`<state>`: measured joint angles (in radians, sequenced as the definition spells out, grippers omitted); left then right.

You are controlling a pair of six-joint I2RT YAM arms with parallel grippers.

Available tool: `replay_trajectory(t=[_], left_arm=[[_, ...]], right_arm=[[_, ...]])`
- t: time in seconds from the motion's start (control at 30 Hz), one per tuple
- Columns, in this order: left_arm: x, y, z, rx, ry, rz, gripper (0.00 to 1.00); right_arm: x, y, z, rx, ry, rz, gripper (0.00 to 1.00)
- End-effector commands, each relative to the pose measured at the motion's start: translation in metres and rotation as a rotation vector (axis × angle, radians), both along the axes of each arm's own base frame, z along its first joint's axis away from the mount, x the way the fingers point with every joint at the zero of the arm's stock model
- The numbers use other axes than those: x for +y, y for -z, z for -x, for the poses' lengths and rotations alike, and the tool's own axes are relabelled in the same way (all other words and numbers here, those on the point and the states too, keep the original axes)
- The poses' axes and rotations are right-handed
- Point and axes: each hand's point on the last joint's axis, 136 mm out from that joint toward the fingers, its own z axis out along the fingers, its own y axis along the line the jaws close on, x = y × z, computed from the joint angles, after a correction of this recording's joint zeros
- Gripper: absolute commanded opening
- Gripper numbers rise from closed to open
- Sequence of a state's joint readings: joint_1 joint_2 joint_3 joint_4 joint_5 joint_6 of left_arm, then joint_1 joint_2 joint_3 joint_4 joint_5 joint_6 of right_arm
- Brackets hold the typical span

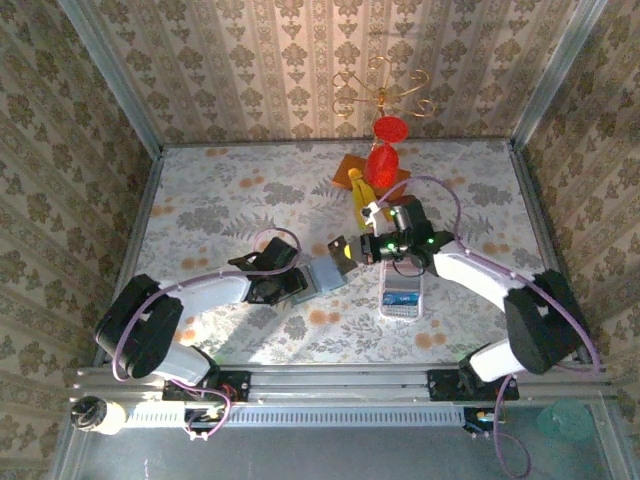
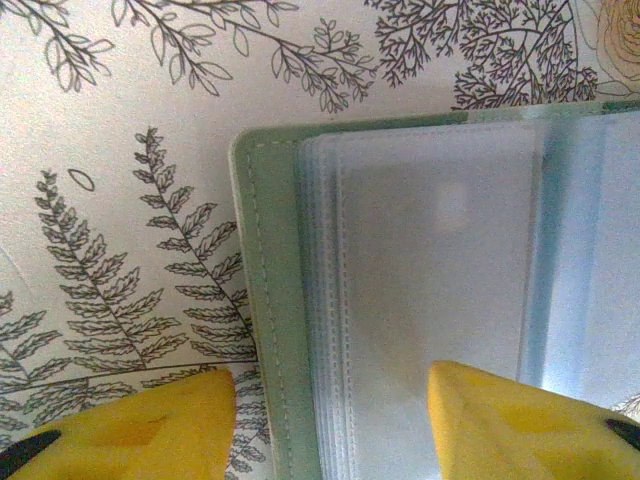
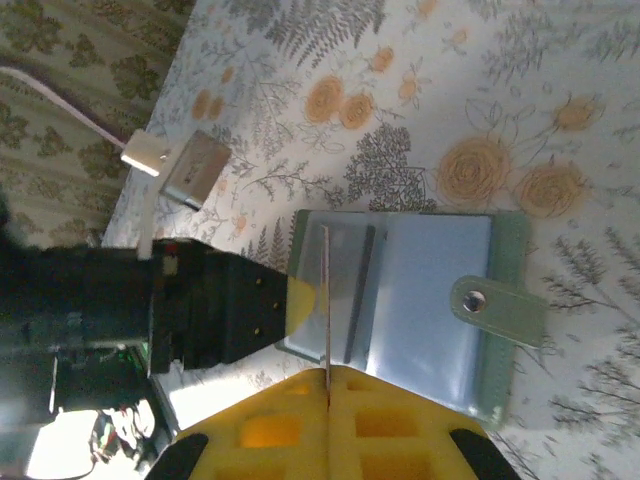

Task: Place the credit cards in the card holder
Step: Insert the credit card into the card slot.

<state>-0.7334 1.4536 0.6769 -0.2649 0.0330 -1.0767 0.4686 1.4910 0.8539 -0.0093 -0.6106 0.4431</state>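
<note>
Edge-on credit card [image 3: 326, 300] above card holder [image 3: 430, 290]

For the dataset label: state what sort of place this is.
Likely a staged robot cell: wallpapered panels in metal framing, a floral table, left arm and right arm bolted to a rail.

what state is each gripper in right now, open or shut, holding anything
left gripper: open, fingers straddling the card holder at its edge
right gripper: shut on a credit card, seen edge-on over the card holder
</note>
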Motion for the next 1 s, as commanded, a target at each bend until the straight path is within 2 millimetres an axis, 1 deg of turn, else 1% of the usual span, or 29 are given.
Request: replay_trajectory(t=[0.0,0.13,0.3,0.37,0.57,0.73,0.97], left_arm=[[0.0,0.006,0.001,0.018,0.002,-0.021,0.52],[0.005,0.013,0.007,0.04,-0.004,-0.035,0.45],[0.009,0.014,0.01,0.04,-0.025,-0.029,0.44],[0.009,0.014,0.01,0.038,-0.027,-0.026,0.44],[0.009,0.016,0.011,0.043,-0.03,-0.023,0.43],[0.01,0.016,0.013,0.04,-0.04,-0.017,0.41],[0.01,0.016,0.013,0.038,-0.039,-0.006,0.39]], right_arm=[[0.02,0.004,-0.005,0.098,0.039,-0.077,0.0],[0.032,0.021,-0.011,0.143,0.089,-0.116,0.0],[0.048,0.03,-0.014,0.132,0.076,-0.123,0.0],[0.052,0.04,-0.013,0.142,0.077,-0.11,0.0],[0.054,0.069,-0.011,0.184,0.115,-0.098,0.0],[0.051,0.079,-0.014,0.191,0.159,-0.101,0.0],[0.052,0.087,-0.016,0.196,0.175,-0.116,0.0]])
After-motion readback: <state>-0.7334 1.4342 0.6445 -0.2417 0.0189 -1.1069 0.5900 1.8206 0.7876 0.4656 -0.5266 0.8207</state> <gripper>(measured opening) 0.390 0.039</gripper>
